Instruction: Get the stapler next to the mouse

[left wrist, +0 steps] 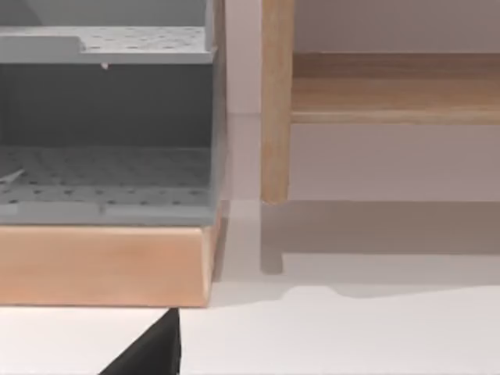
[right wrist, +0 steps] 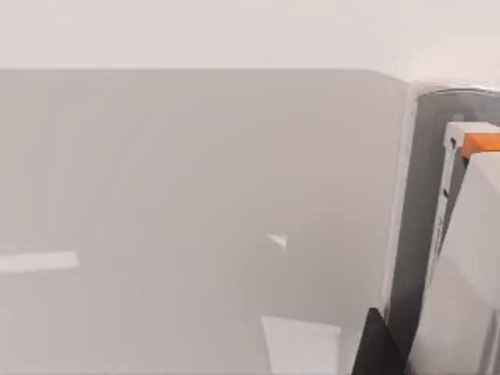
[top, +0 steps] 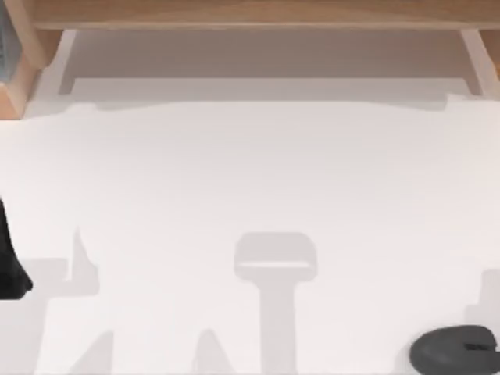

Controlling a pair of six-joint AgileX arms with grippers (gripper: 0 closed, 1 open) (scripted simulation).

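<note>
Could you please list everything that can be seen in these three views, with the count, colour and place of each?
mouse: one, dark grey, on the table near the top view's lower right corner.
table: one, white, bearing the mouse.
wooden frame: one, light wood, along the table's far edge in the top view; one post in the left wrist view.
grey shelf unit: one, grey with perforated shelves, standing on a wooden base in the left wrist view.
white and orange box-like part: one, at the edge of the right wrist view; I cannot tell what it is.
left arm: one, black, at the top view's left edge.
</note>
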